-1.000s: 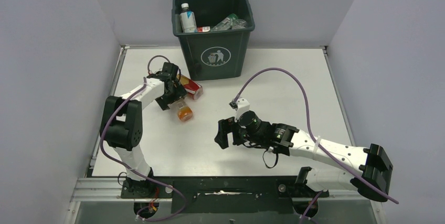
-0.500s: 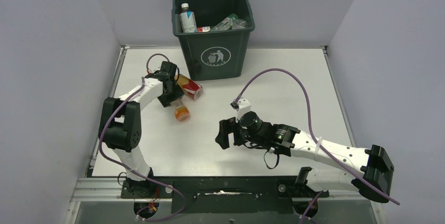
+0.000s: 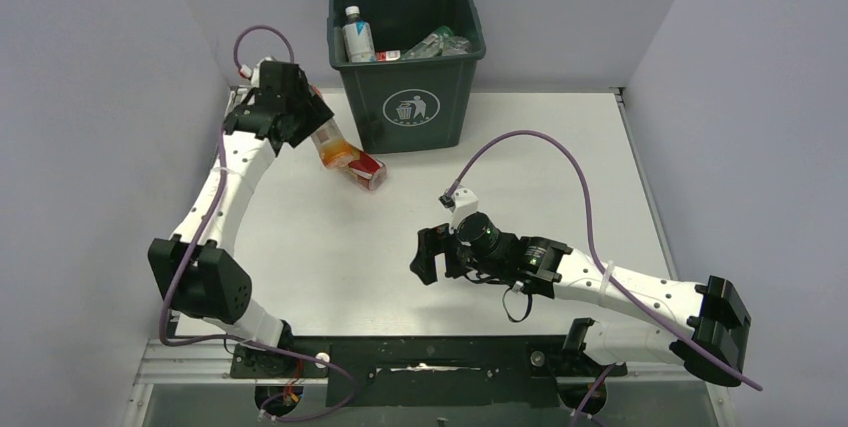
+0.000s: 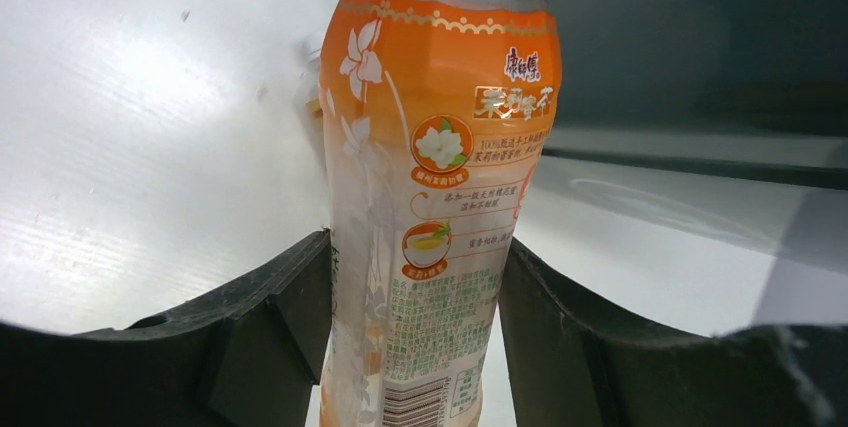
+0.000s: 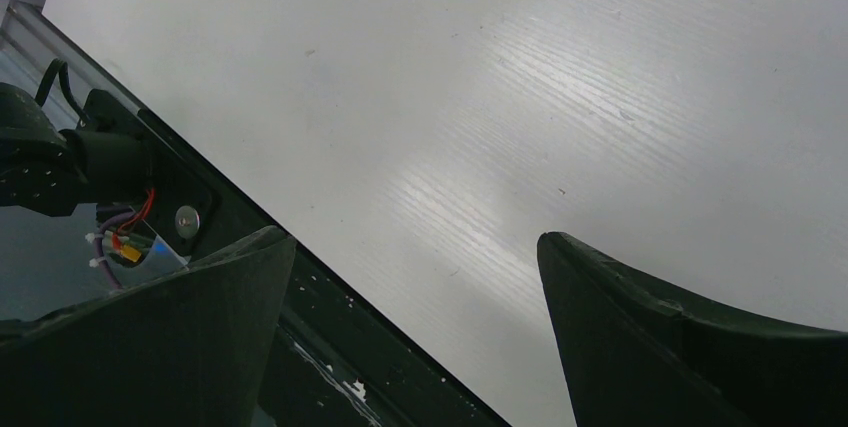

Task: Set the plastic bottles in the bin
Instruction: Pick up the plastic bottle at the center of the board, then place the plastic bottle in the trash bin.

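Note:
My left gripper [image 3: 310, 124] [image 4: 415, 247] is shut on an orange-labelled plastic bottle [image 3: 332, 146] [image 4: 440, 147], held in the air left of the bin [image 3: 410, 97] [image 4: 700, 37]. The bottle points down and to the right. A red-labelled bottle [image 3: 368, 172] lies on the table just below it, by the bin's front left corner. The dark green bin holds several bottles, among them an upright white-capped one [image 3: 357, 35] and clear ones [image 3: 438, 44]. My right gripper [image 3: 424, 255] [image 5: 415, 237] stands open with nothing in it, low over the table's near middle.
The white table [image 3: 560, 137] has grey walls on the left, back and right. A black rail [image 3: 430, 355] [image 5: 330, 337] runs along the near edge by the arm bases. A purple cable [image 3: 560, 147] loops above the right arm.
My left gripper has shut on the orange-labelled bottle and lifted it up and back to the left, beside the bin. The right arm has not moved.

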Robot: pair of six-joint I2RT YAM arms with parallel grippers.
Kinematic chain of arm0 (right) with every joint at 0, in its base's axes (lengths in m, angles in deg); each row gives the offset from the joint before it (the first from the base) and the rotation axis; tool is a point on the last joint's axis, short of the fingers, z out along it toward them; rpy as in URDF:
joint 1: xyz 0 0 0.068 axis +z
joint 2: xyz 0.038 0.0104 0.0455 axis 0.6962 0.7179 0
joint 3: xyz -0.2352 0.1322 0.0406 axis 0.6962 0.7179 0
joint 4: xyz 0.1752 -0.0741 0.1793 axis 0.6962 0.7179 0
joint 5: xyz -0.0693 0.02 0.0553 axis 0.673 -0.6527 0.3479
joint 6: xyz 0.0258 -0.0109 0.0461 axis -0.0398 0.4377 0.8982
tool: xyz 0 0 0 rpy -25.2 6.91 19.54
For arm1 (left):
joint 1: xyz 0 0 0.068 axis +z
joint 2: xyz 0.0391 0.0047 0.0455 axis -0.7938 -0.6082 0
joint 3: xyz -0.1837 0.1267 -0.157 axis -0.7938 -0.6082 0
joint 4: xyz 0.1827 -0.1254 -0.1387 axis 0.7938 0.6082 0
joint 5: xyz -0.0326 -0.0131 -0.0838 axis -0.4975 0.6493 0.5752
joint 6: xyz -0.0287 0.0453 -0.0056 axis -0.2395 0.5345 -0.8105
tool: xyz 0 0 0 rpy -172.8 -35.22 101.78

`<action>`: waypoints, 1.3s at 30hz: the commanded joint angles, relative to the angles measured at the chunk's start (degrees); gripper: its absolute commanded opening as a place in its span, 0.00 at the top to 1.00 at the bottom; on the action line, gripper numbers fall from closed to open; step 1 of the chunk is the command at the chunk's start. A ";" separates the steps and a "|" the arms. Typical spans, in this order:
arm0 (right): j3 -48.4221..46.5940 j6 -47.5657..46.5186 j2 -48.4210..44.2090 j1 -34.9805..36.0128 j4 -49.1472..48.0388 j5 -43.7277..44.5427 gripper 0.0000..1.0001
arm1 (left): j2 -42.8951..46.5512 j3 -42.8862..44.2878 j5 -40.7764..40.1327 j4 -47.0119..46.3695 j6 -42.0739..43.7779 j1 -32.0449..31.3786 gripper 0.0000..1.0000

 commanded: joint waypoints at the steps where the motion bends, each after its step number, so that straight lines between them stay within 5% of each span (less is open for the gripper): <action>1: -1.20 -0.01 -0.50 0.63 -2.04 1.01 0.02 | 3.08 9.99 4.35 1.62 0.58 1.04 0.46; 9: -1.62 0.14 -0.76 1.35 -1.53 1.53 0.02 | 2.66 23.93 10.24 1.12 1.25 1.31 0.46; 18: -2.05 0.55 -0.40 2.71 -1.41 2.13 0.02 | -0.06 27.50 17.64 -13.61 -0.93 2.20 0.45; 27: -1.34 1.25 -2.31 3.17 0.29 3.99 0.02 | -5.86 25.16 21.81 -38.14 -8.41 2.46 0.45; 39: -0.64 1.43 -1.52 3.18 -0.61 3.72 0.02 | -14.19 22.40 18.78 -57.70 -15.32 0.32 0.45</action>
